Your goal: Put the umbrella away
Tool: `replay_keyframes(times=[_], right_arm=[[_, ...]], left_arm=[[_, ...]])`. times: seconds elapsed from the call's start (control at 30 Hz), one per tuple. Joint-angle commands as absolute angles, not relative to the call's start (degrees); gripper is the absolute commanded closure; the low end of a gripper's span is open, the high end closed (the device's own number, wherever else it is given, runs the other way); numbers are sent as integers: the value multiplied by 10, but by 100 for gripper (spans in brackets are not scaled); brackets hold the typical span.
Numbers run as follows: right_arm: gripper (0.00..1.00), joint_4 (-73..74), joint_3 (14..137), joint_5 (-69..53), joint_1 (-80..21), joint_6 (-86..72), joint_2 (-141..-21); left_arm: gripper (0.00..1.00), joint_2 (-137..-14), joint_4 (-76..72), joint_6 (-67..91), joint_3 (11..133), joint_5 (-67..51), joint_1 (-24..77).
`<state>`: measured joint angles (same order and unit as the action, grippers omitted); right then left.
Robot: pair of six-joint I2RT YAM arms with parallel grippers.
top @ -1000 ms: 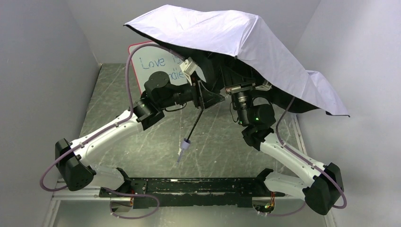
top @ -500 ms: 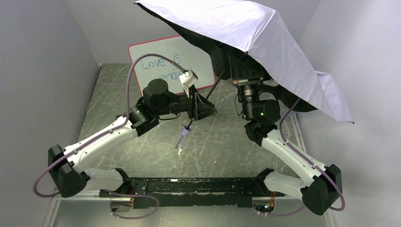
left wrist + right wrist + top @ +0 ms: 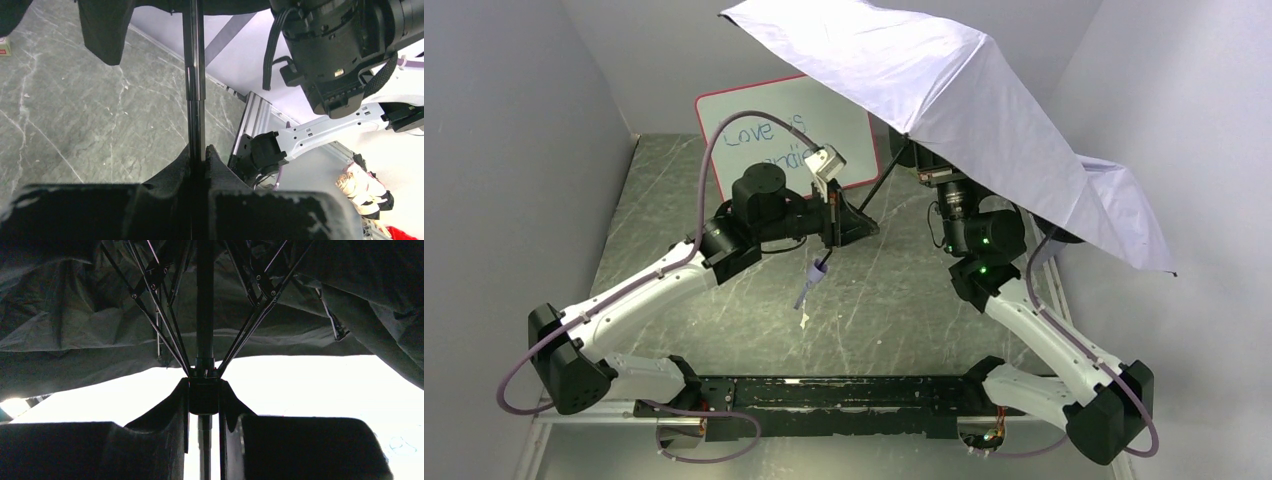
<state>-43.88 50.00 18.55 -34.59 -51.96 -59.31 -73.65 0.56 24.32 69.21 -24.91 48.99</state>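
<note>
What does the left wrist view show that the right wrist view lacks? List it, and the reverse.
Only left wrist: the table, the right arm, and the left gripper shut on the shaft. Only right wrist: the ribs and the right gripper shut on the hub where they meet. Both: the shaft running up the middle, and black lining overhead.

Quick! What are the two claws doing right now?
Left claw: closed, holding the shaft of the umbrella.
Right claw: closed, holding the umbrella's slider on that shaft.
</note>
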Motion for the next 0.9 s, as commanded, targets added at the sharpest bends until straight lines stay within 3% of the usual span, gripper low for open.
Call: replay_keyframes(times=[0.0,0.3,0.6,0.87], right_arm=[[100,-381,450,112,-361,-536,-571],[100,-362,344,147,-454,-578,-541],[100,-286,383,204,-454,-526,-513],[84,-261,390,220,-451,-497,-488]], left_arm=[[95,-749,-22,224,744,-212,496],[95,-774,-48,223,777,-197,496],[95,-762,-37,211,755,-199,496],[95,-754,-31,195,747,-230,495]])
